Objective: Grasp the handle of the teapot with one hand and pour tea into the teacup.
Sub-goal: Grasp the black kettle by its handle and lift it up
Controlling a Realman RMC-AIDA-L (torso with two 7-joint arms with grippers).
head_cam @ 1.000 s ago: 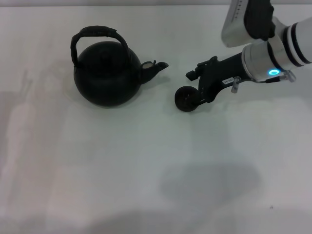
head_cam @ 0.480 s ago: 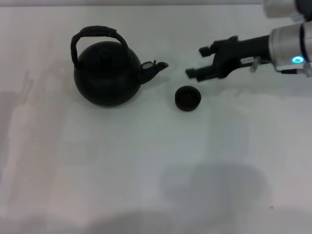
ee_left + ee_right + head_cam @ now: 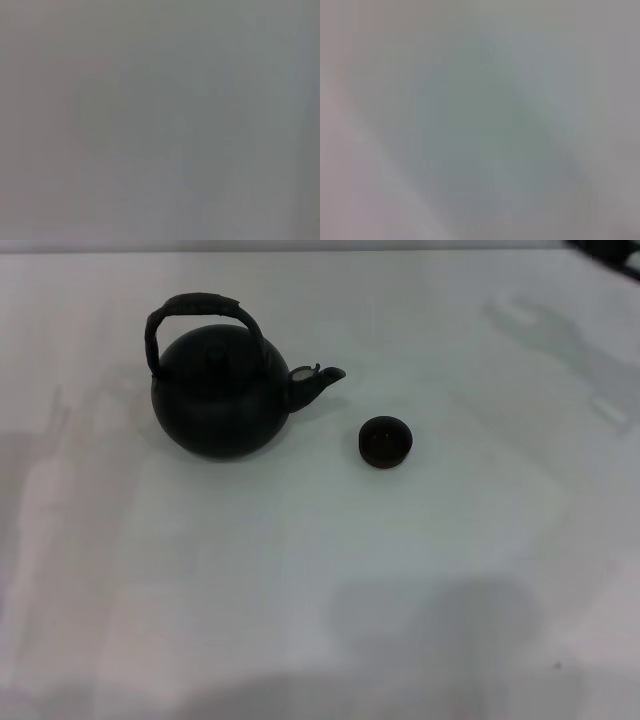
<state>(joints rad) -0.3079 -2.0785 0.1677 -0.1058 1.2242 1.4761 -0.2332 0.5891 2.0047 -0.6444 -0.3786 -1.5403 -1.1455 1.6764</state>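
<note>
The teapot (image 3: 220,390) is a large round matte black pot standing upright at the back left of the white table, its short spout pointing right. Its arched handle (image 3: 195,306) rises over the lid. The teacup (image 3: 385,441), tiny, black and low, stands upright just right of the spout, a short gap from the pot. Neither gripper shows in the head view; only a dark bit of the right arm sits at the far top right corner. Both wrist views show only blank grey surface.
The white table (image 3: 320,590) spreads wide in front of the pot and cup. Soft shadows lie on it at the front and at the back right.
My right gripper let go of the teacup, opened, lifted away to the back right and left the view. The teacup stays where it was set. The teapot has not moved.
</note>
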